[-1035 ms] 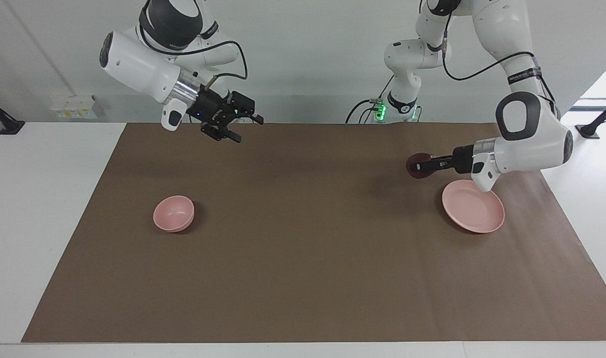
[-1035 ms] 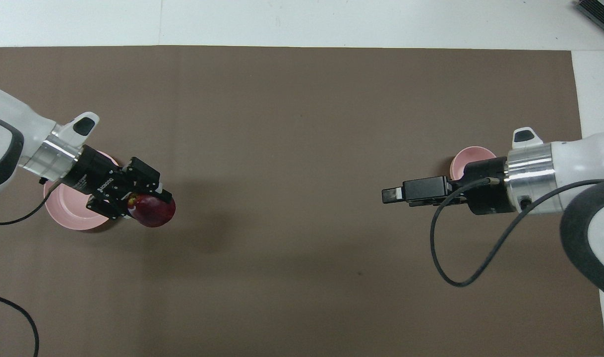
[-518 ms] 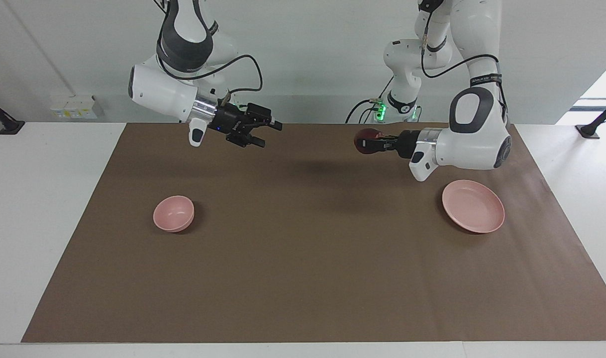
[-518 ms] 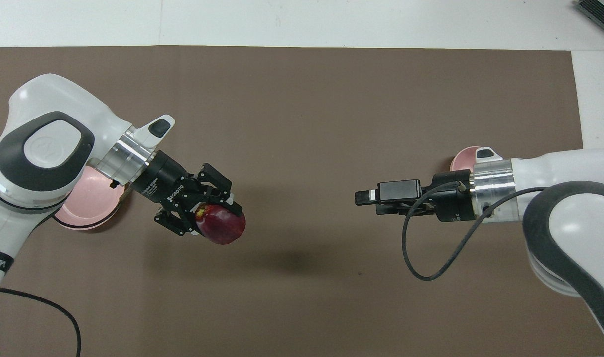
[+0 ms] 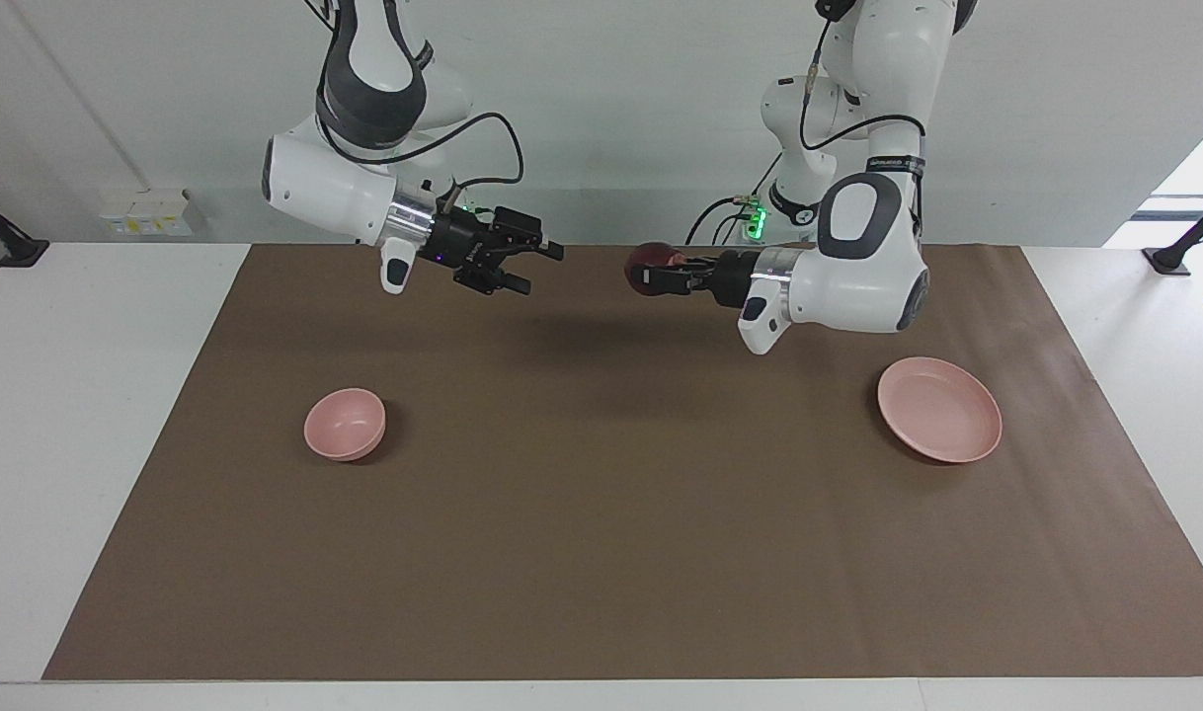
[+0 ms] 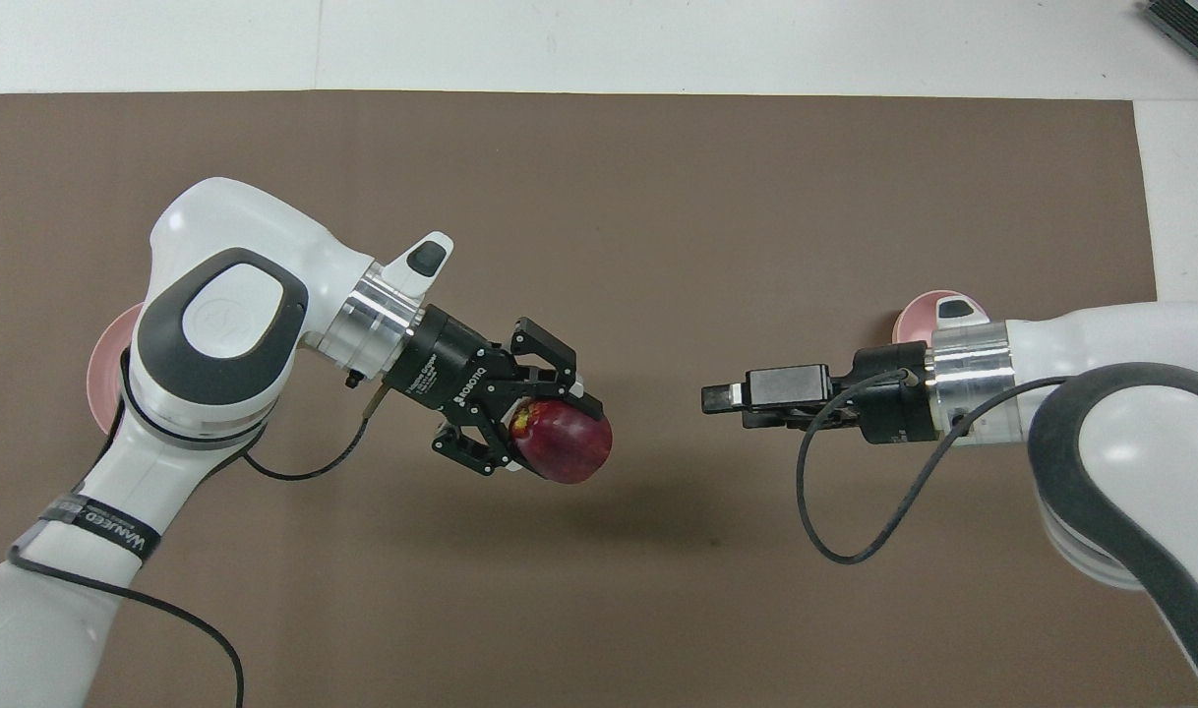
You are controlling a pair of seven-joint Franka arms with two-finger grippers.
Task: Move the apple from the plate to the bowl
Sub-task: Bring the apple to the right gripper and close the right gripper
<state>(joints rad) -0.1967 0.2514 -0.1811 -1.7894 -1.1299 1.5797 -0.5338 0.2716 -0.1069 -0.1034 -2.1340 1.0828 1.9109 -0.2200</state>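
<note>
The dark red apple (image 5: 643, 262) hangs in the air over the middle of the brown mat, with my left gripper (image 5: 656, 275) shut on it. From overhead the apple (image 6: 571, 456) shows between the left gripper's (image 6: 550, 439) black links. The pink plate (image 5: 939, 423) lies bare at the left arm's end; overhead, the arm hides most of the plate (image 6: 105, 366). The small pink bowl (image 5: 345, 423) stands at the right arm's end. My right gripper (image 5: 540, 269) is open in the air and faces the apple across a gap. In the overhead view the right gripper (image 6: 719, 398) covers most of the bowl (image 6: 922, 313).
A brown paper mat (image 5: 601, 533) covers the white table (image 5: 78, 395). A black cable (image 6: 855, 531) loops under the right wrist. Another cable (image 6: 196, 629) trails from the left arm. A dark object (image 6: 1189, 25) lies at the table's corner farthest from the robots.
The left arm has lifted the apple off the plate and carried it toward the table's middle. The right gripper has moved down a little and toward the middle, staying open.
</note>
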